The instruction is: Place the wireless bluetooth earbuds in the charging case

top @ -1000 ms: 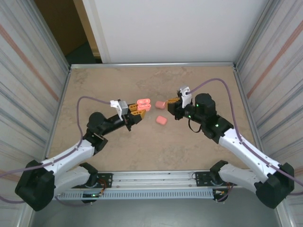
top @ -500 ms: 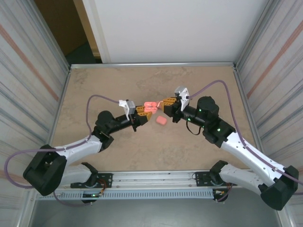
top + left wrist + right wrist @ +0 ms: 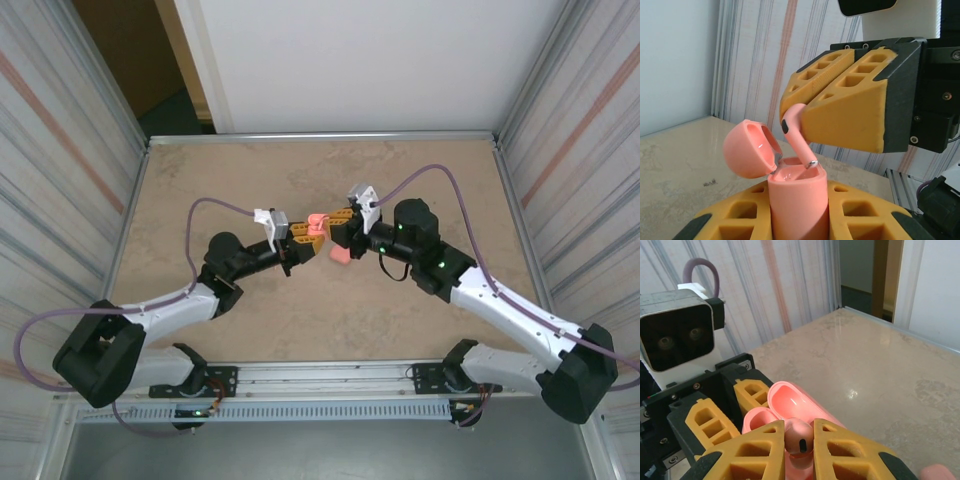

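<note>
Within the last second both arms have met mid-table. The left gripper (image 3: 308, 236) clamps the open charging case (image 3: 797, 200). The right gripper (image 3: 340, 220) pinches an earbud (image 3: 797, 132), its stem tip at the case mouth, so insertion looks imminent.

The charging case (image 3: 797, 200) is salmon pink all over, glossier inside its lid. The earbud (image 3: 796, 131) matches it, with a black oval patch on its head and a silver stem tip. The left gripper (image 3: 312, 238) and right gripper (image 3: 340, 214) both have yellow-orange fingers (image 3: 850, 110) on black mounts. A second pink case (image 3: 340, 256) sits at 5 o'clock from the held one. The table (image 3: 220, 180) is beige and faintly marbled. The side walls (image 3: 60, 150) are pale with grey stripes and a rust band.
</note>
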`<state>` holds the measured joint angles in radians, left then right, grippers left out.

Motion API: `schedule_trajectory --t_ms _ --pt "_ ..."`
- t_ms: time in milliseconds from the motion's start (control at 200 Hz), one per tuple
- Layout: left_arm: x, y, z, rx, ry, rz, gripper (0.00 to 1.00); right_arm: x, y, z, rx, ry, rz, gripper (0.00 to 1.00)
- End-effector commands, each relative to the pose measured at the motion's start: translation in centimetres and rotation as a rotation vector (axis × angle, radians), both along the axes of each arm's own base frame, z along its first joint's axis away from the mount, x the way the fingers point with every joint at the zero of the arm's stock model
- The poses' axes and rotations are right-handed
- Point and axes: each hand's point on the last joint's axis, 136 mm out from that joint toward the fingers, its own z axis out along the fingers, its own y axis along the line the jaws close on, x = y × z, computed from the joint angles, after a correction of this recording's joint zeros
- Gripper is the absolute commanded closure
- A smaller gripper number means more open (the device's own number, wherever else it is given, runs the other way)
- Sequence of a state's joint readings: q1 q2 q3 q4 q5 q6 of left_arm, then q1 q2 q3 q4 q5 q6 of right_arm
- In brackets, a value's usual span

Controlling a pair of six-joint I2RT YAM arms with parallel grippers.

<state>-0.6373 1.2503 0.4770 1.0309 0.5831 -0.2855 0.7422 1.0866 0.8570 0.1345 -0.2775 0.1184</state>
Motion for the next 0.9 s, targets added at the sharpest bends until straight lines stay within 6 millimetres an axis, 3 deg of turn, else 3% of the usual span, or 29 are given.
schedule_trajectory --t_ms 0,536,897 --pt "-0.5 -0.2 2.3 -0.046 -0.066 -0.023 1.00 0.0 0.5 2.9 0.044 -0.069 0.014 0.84" --pt "-0.6 -0.2 2.4 -0.047 -0.065 -0.023 1.00 0.1 1.8 2.3 0.026 -0.063 0.033 0.84" --pt "-0.7 -0.1 2.6 -0.052 -0.067 -0.022 1.00 -1.0 2.2 1.1 -0.008 -0.024 0.088 0.82"
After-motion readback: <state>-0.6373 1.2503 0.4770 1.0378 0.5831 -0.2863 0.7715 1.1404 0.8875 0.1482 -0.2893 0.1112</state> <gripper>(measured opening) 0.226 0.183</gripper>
